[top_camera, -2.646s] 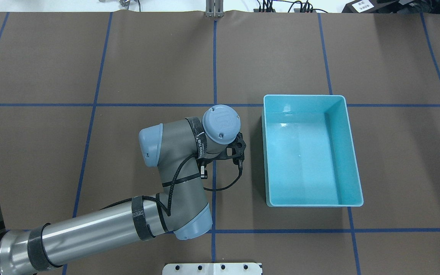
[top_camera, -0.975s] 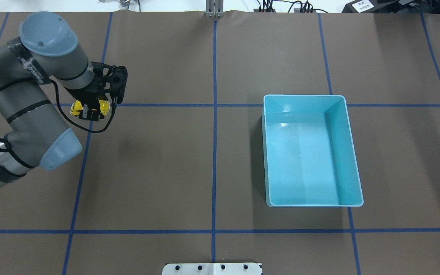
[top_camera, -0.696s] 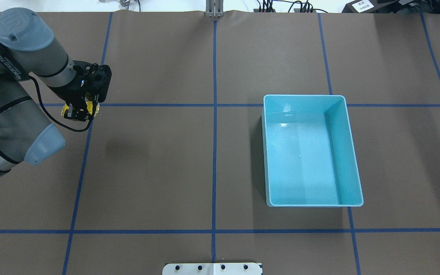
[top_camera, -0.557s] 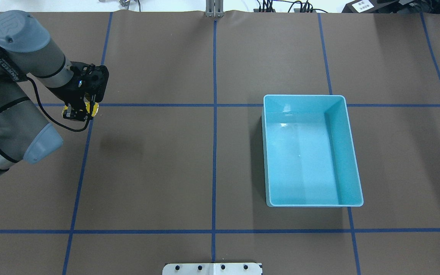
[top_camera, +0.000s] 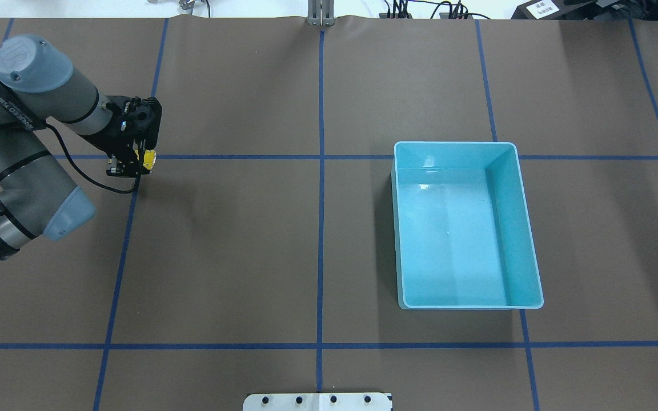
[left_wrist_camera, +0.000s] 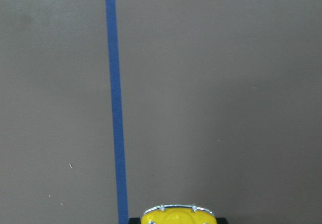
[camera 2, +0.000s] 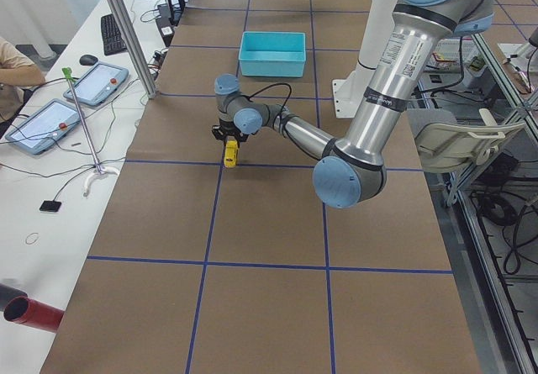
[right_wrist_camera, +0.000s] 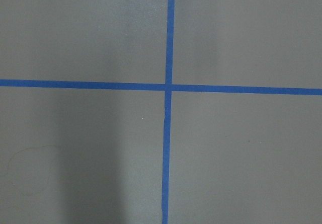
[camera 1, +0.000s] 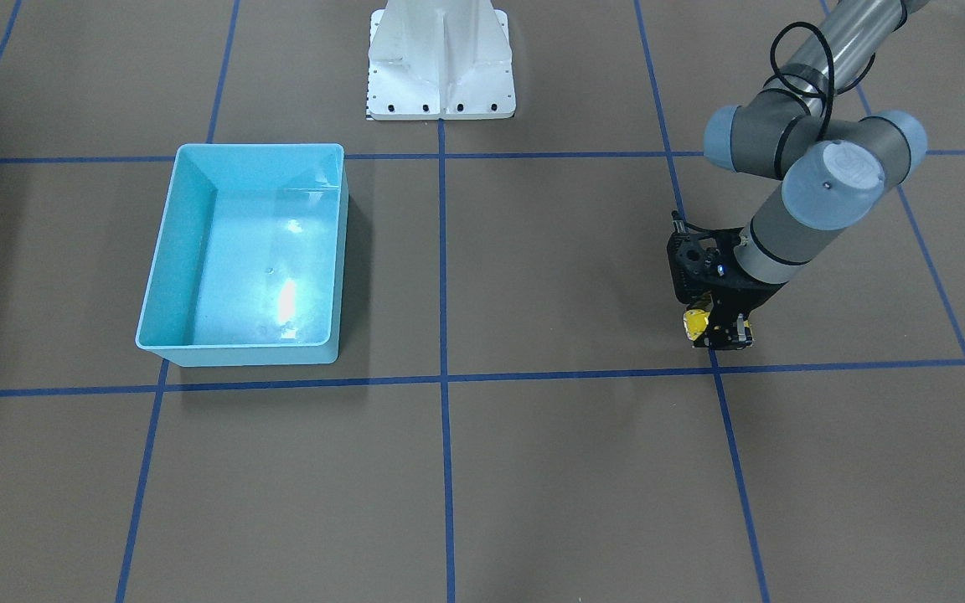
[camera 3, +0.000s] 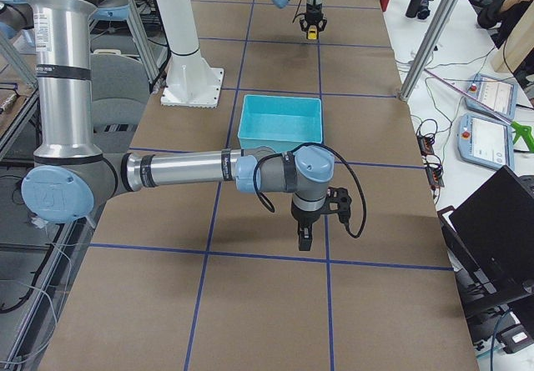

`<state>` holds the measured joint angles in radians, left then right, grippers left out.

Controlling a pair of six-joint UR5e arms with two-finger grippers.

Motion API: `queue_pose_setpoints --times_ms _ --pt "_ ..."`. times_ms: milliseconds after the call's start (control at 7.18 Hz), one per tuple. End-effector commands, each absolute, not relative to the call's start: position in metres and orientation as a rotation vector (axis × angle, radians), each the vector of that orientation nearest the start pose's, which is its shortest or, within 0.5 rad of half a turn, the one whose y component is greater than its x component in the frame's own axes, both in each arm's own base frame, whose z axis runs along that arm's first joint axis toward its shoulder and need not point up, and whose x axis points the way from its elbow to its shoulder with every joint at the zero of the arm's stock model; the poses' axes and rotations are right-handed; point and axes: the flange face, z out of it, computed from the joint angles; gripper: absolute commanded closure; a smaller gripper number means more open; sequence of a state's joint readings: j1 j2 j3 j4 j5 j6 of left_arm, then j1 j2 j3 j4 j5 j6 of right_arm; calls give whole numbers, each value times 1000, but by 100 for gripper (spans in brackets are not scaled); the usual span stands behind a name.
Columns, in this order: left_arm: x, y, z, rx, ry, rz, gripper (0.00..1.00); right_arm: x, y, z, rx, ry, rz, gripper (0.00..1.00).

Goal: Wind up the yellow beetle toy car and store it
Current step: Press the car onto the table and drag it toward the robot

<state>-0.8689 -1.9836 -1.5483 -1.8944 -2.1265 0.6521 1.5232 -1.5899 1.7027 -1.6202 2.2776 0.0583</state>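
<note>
The left gripper (top_camera: 129, 165) clamps the one yellow beetle toy car (top_camera: 149, 160), well apart from the one light blue bin (top_camera: 454, 228).

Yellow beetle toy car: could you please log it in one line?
left gripper: shut on yellow beetle toy car; bin: empty; right gripper: unclear

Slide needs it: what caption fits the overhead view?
Left gripper grips the yellow beetle toy car, far from the light blue bin.
</note>
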Motion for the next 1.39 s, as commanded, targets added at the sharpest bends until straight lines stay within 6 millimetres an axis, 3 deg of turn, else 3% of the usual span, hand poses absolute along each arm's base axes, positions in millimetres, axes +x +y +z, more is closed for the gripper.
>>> queue_pose_setpoints --times_ms 0,1253 --pt "375 -561 408 784 612 1460 100 45 -489 612 23 -709 -12 0" --pt "390 -553 415 800 664 1495 100 45 -489 613 21 -709 -13 0"
